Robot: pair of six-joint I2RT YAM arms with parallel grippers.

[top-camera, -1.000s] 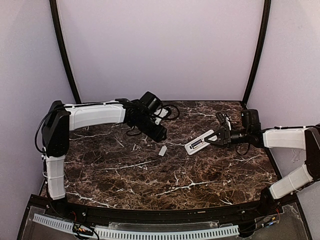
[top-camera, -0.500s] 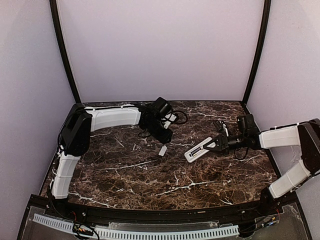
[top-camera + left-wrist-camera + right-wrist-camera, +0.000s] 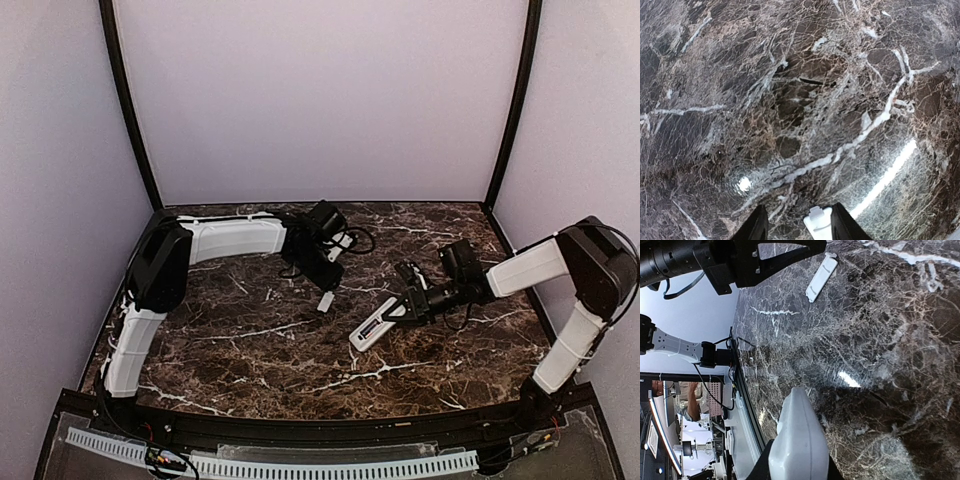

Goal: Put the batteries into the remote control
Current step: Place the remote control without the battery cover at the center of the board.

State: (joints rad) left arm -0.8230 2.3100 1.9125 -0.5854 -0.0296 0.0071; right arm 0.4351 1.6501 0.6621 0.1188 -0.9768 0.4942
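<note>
Right hand point(image 3: 408, 306) grips one end of the remote control point(image 3: 370, 329) near the middle of the counter point(image 3: 250, 370), likely steadying it for loading, while left hand point(image 3: 799, 227), spread open, straddles the loose cover piece point(image 3: 817, 223).

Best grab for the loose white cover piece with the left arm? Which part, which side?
Across its narrow width, pinching the two long edges, coming straight down. The cover piece lies flat on the table, so only its thin edges offer a hold. The open left gripper straddles its tabbed end in the wrist view.
</note>
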